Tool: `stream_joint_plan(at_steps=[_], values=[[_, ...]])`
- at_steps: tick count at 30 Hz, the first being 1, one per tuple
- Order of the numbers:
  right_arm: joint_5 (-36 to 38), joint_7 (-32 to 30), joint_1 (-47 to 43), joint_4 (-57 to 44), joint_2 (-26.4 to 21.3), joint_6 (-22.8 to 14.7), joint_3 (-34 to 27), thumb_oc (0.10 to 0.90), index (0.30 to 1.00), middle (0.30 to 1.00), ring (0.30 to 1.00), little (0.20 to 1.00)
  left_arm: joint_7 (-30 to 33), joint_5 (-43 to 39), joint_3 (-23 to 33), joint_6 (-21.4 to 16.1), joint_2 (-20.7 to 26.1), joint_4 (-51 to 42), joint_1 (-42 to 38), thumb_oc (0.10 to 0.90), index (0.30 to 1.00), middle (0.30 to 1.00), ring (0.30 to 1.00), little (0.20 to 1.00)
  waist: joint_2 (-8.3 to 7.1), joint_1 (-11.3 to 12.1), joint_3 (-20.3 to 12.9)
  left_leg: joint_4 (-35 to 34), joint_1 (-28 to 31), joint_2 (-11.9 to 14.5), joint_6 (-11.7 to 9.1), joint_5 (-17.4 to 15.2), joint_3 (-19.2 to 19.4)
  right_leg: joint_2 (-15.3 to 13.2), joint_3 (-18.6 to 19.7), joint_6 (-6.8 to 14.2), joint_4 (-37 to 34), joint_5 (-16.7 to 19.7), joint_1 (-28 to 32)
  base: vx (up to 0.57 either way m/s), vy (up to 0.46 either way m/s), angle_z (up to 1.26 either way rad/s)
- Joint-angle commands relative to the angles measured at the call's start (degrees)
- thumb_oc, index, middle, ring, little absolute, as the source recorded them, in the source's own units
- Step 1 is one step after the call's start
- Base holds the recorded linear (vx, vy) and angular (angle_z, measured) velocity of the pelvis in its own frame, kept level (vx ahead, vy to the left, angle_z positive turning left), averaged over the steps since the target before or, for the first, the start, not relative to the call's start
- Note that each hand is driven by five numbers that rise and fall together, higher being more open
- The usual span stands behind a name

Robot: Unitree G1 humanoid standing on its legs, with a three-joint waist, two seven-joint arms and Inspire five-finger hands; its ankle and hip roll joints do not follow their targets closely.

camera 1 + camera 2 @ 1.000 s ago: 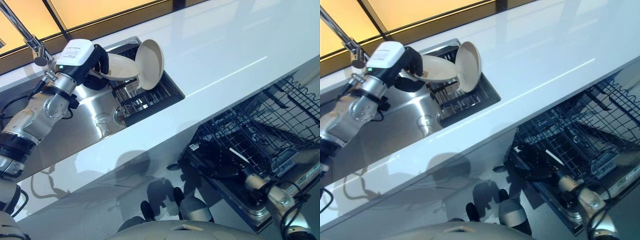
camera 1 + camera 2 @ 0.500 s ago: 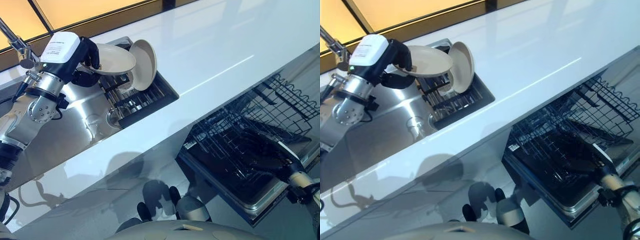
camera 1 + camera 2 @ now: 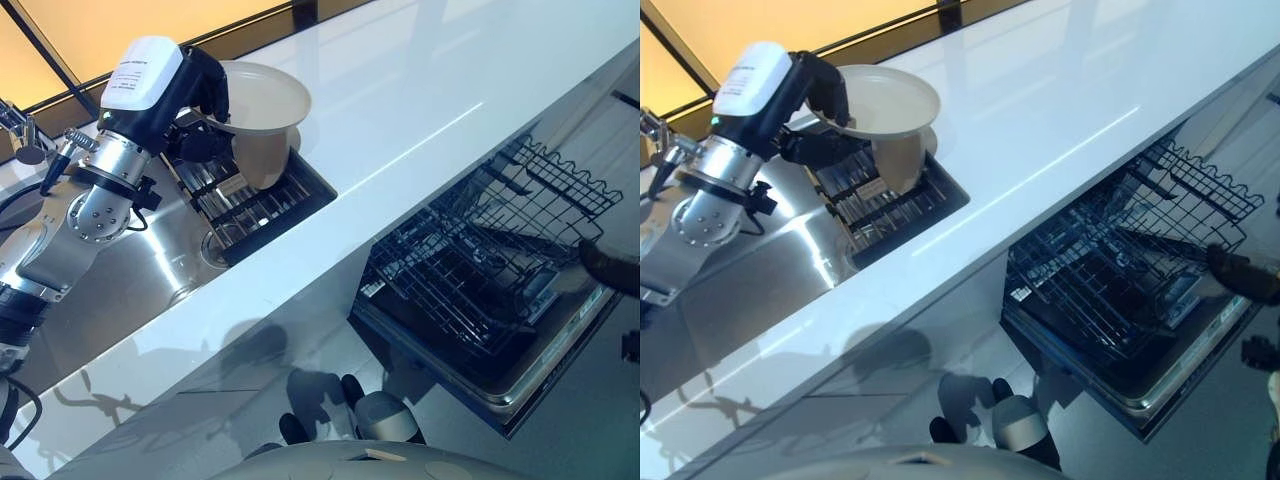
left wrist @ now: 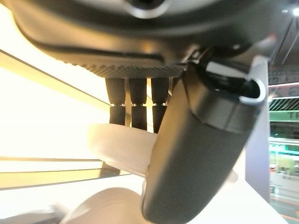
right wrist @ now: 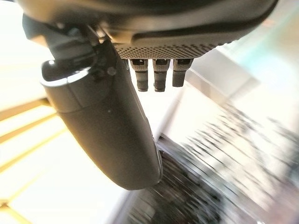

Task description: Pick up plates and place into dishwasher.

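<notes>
My left robot hand [image 3: 195, 95] grips a plate [image 3: 262, 98] above the sink rack [image 3: 250, 195]; transfer step; next, carry to dishwasher rack [image 3: 480, 260].

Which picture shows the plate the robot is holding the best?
The left eye view: the whole plate shows, pinched at its rim by the left hand above the sink rack. The right eye view shows nearly the same. The left wrist view shows a pale slice of it between fingers and thumb.
</notes>
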Motion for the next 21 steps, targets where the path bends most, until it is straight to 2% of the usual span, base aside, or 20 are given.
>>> stream_joint_plan(at_steps=[1, 6, 9, 15, 21], values=[[-4.69, -7.12, -4.99, -4.32, -6.47, -5.66, -6.43, 0.8, 0.9, 0.9, 0.9, 0.9, 2.1, -3.93, 9.14, 0.49, -0.67, 0.77, -5.42, 0.1, 0.3, 0.3, 0.3, 0.2, 1.65, 1.42, -5.02, 0.92, -0.22, -2.03, 0.93, -5.47, -3.12, 2.14, -2.11, 5.08, 5.42, -3.77, -3.44, 0.0, 0.0, 0.0], [-9.83, -11.91, -8.83, -6.51, -8.91, -5.23, -4.17, 0.8, 0.9, 0.9, 0.9, 0.9, 0.91, -5.04, 8.85, -0.07, -2.53, -0.79, -5.32, 0.1, 0.3, 0.3, 0.3, 0.2, 1.88, 2.67, -5.55, 1.35, -0.38, -2.08, 0.87, -5.52, -3.39, 2.09, -2.35, 5.0, 5.42, -3.93, -3.13, 0.0, 0.0, 0.0], [-11.58, -12.27, -10.92, -7.97, -9.75, -5.67, -2.94, 0.8, 0.9, 0.9, 0.9, 0.9, -0.06, -5.3, 9.4, -0.92, -3.7, -2.05, -4.32, 0.1, 0.3, 0.3, 0.3, 0.2, 1.91, 3.59, -5.72, 1.53, -0.47, -2.11, 0.86, -5.56, -3.7, 2.05, -2.56, 4.92, 5.35, -4.03, -2.86, 0.0, 0.0, 0.0], [-14.81, -6.75, -14.58, -9.08, -12.83, -6.19, 1.09, 0.8, 0.9, 0.9, 0.9, 0.9, -1.69, -7.23, 8.87, -1.84, -4.78, -3.21, -4.93, 0.1, 0.3, 0.3, 0.3, 0.2, 1.9, 4.92, -6.09, 1.79, -0.69, -2.16, 0.77, -5.48, -4.36, 1.83, -3.08, 4.91, 5.26, -4.03, -2.64, 0.0, 0.0, 0.0], [-26.13, -6.0, -20.82, -7.83, -18.05, -4.55, 7.87, 0.8, 0.9, 0.9, 0.9, 0.9, -3.17, -8.85, 6.48, -3.82, -5.94, -3.55, -6.66, 0.1, 0.3, 0.3, 0.3, 0.2, 1.49, 6.31, -6.73, 1.98, -0.75, -2.1, 0.61, -5.26, -4.92, 1.64, -3.59, 4.89, 5.2, -4.05, -2.29, 0.0, -0.005, 0.02]])
